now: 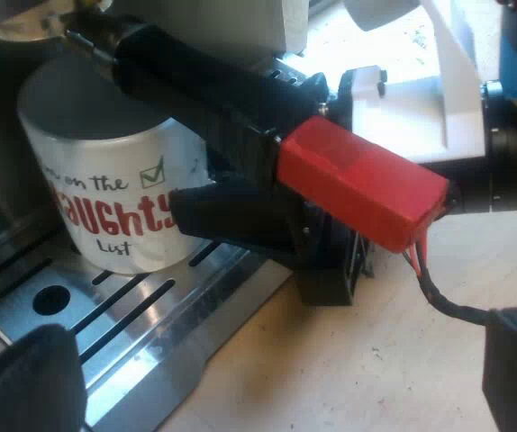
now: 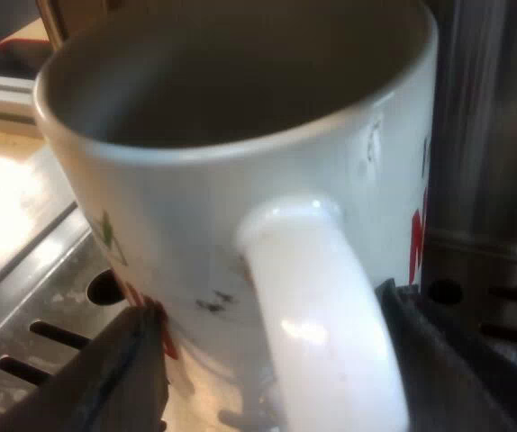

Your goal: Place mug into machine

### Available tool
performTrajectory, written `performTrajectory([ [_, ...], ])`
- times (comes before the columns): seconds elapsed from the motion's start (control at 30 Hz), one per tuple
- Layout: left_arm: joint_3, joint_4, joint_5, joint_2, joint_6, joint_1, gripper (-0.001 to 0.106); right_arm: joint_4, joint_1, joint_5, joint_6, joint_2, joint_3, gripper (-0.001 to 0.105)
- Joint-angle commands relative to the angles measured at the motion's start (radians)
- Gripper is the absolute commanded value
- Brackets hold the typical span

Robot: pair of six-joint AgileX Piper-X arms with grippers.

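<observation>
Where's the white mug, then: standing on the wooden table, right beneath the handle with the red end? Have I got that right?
Not quite. The mug stands on the machine's metal drip tray, not on the wooden table next to it. It is indeed right beneath the handle with the red end. The left wrist view shows this.

Pale wooden tabletop here, grain and small scuffs showing. Strong light pours over its far stretch, washing it nearly white, and a white angular fitting sits in that glare.
</observation>
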Motion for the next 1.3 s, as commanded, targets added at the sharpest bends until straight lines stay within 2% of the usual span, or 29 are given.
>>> performTrajectory([
  [0.03, -0.005, -0.011, 0.005, -0.003, -0.010, -0.006, 0.091, -0.004, -0.011, -0.007, -0.008, 0.006, -0.015, 0.054],
  [0.2, -0.005, -0.011, 0.005, -0.003, -0.010, -0.006, 0.091, 0.011, -0.013, 0.000, -0.008, -0.003, -0.013, 0.054],
  [0.33, -0.005, -0.011, 0.005, -0.003, -0.010, -0.006, 0.091, 0.163, 0.019, 0.010, -0.004, -0.080, 0.015, 0.054],
  [0.57, -0.013, -0.011, 0.007, -0.033, -0.010, -0.006, 0.091, 0.400, 0.074, 0.079, -0.001, -0.247, 0.070, 0.054],
  [0.77, -0.041, -0.011, 0.003, -0.103, -0.017, -0.006, 0.091, 0.589, 0.118, 0.086, -0.001, -0.414, 0.098, 0.054],
  [1.0, -0.093, 0.016, -0.010, -0.172, -0.063, -0.006, 0.091, 0.690, 0.128, 0.084, 0.016, -0.580, 0.098, 0.054],
  [1.07, -0.105, 0.040, -0.013, -0.191, -0.063, -0.006, 0.091, 0.706, 0.128, 0.084, 0.017, -0.620, 0.098, 0.051],
  [1.2, -0.129, 0.095, -0.017, -0.242, -0.063, -0.006, 0.091, 0.706, 0.128, 0.082, 0.017, -0.707, 0.093, 0.029],
  [1.3, -0.144, 0.128, -0.017, -0.281, -0.063, -0.006, 0.091, 0.706, 0.128, 0.071, 0.013, -0.748, 0.074, 0.018],
])
